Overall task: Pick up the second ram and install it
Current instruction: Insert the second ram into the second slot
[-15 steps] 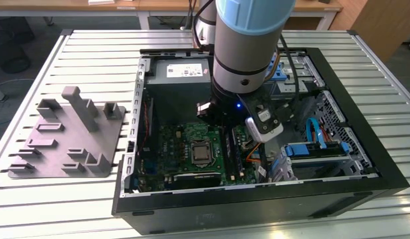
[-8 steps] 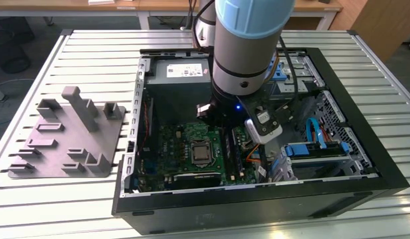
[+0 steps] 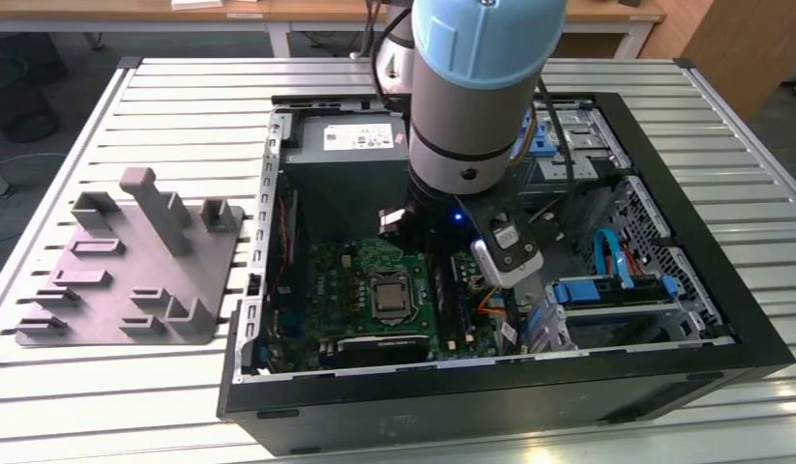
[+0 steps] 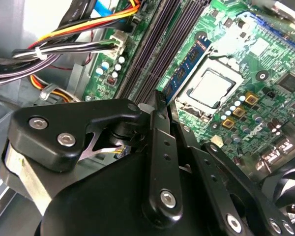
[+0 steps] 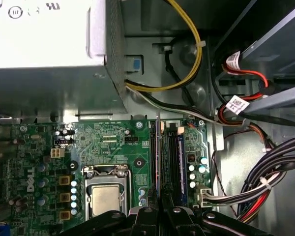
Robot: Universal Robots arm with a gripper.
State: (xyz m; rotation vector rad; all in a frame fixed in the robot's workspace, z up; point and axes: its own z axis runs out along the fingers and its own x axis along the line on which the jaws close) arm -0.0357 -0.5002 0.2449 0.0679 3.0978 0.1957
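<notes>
I see the arm reaching down into the open computer case [image 3: 707, 319]. In the first wrist view the gripper [image 5: 158, 209] has its fingers closed on the second ram [image 5: 158, 162], which stands on edge directly over the memory slots [image 5: 168, 157], beside the processor socket [image 5: 106, 196]. In the second wrist view the gripper [image 4: 160, 110] sits low over the same slots [image 4: 155, 54]. I cannot tell whether the stick touches its slot. The grey holder tray [image 3: 133, 261] lies outside the case.
</notes>
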